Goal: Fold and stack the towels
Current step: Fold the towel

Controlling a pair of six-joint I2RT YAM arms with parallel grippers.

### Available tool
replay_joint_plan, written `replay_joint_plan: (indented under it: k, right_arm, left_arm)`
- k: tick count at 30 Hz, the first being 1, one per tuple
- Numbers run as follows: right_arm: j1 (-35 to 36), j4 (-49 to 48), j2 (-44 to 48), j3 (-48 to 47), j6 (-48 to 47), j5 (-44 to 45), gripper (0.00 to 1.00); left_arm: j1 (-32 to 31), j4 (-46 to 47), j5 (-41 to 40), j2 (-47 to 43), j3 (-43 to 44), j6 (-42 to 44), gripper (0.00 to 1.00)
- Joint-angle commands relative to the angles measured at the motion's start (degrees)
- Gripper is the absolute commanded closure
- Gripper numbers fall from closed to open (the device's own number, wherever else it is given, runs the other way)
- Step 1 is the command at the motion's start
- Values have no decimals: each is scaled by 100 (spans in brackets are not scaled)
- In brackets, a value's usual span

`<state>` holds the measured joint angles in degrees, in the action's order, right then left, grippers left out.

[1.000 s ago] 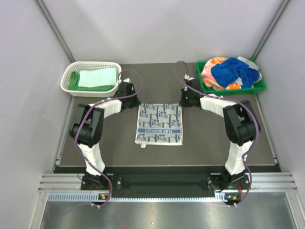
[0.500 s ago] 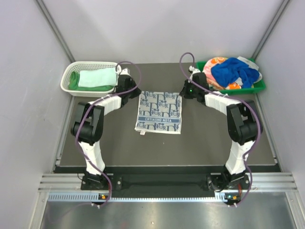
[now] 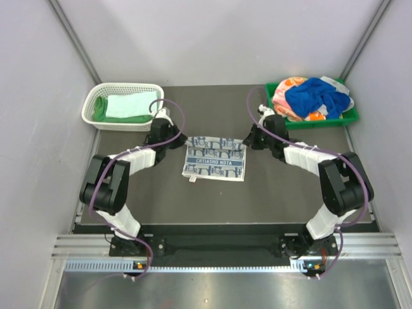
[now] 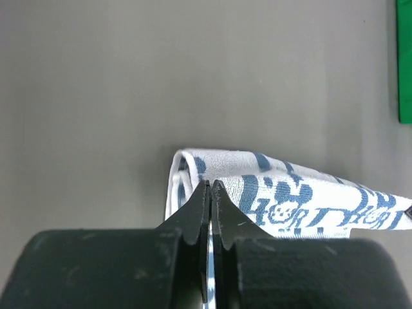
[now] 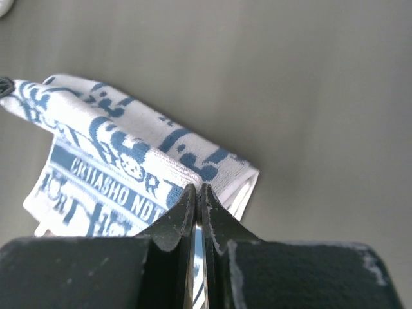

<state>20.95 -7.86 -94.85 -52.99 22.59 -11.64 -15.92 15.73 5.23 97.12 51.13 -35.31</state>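
Soft towel (image 3: 214, 159) mid-fold near the basket (image 3: 119, 125).
Left gripper (image 4: 210, 188) and right gripper (image 5: 197, 191) pinch its limp, light corners.

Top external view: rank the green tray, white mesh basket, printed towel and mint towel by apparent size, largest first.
1. Green tray and white mesh basket: they look about alike, so I cannot rank one above the other.
2. Printed towel on the table.
3. Mint towel in the basket.
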Motion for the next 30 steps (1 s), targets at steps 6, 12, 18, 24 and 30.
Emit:
replay_joint_plan:
  k: [6, 12, 18, 24, 30]
  right_arm:
    - [365, -286, 915, 658, 88, 320, 98]
    - [515, -392, 1109, 1115, 167, 426, 98]
    - [638, -471, 1293, 1432, 246, 557, 98]
    - [691, -524, 1495, 1625, 316, 619, 98]
    - [779, -629, 1408, 1748, 369, 628, 98]
  left_arm:
    - [28, 502, 39, -896, -780, -116, 100]
    - [19, 510, 118, -1239, -1228, -160, 100]
    - [-16, 537, 206, -1546, -1571, -143, 100]
    - [-42, 467, 197, -1644, -1765, -117, 100]
    - [-42, 501, 215, -1600, -1870, -143, 100]
